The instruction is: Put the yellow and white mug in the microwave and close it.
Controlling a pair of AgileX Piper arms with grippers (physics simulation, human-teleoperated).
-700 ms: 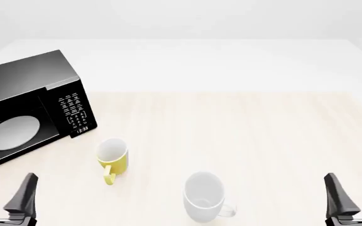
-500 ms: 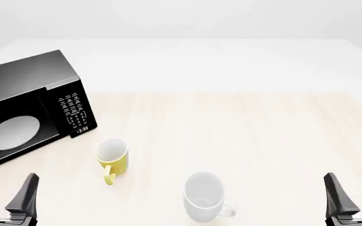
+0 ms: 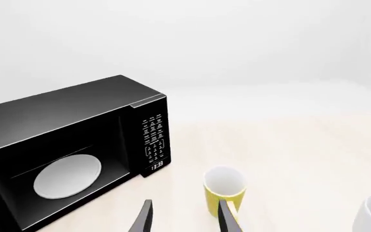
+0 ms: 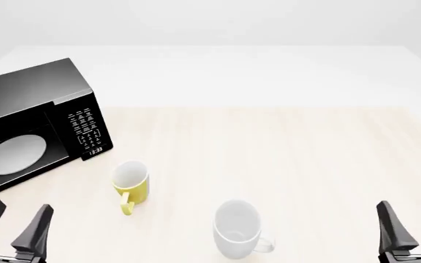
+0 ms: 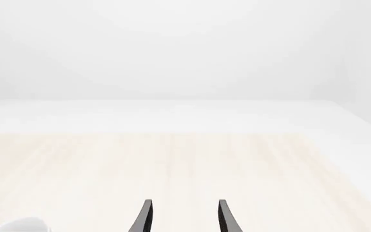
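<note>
Jaws spread apart and holding nothing, the left gripper (image 4: 11, 224) hangs at the near left edge of the table (image 4: 284, 148). Behind it the microwave (image 4: 31, 129) stands with its door open and white plate (image 4: 15, 155) showing. Just right of it sits the yellow and white mug (image 4: 130, 185), upright, then the white mug (image 4: 238, 227). The right gripper (image 4: 413, 224), jaws likewise released, waits at the near right.

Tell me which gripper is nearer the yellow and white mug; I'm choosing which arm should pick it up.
Left. The left gripper is open at the table's near-left edge, close to the yellow and white mug. The right gripper is open at the near-right edge, far across, beyond the white mug.
</note>
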